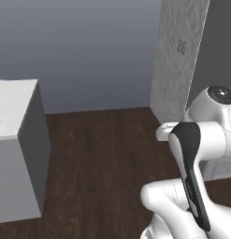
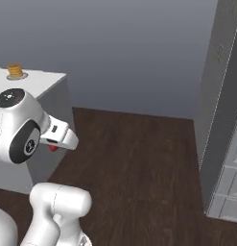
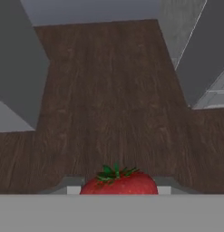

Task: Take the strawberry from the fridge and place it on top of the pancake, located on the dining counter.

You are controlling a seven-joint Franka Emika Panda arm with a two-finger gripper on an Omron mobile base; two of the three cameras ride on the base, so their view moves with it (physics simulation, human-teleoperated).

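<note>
Dark floor separates me from dining counter (image 2: pixel 41 81); gripper (image 3: pixel 119 190) pinching strawberry (image 3: pixel 119 183) may drop it if jolted.

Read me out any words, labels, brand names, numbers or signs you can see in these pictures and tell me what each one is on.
No text can be read.
Arm: faint marks along its dark strip, too small and blurred to read.
Arm joint cap: a small white emblem, not legible.
Nothing is written on the strawberry, the pancake, the dining counter or the wall panel.
</note>
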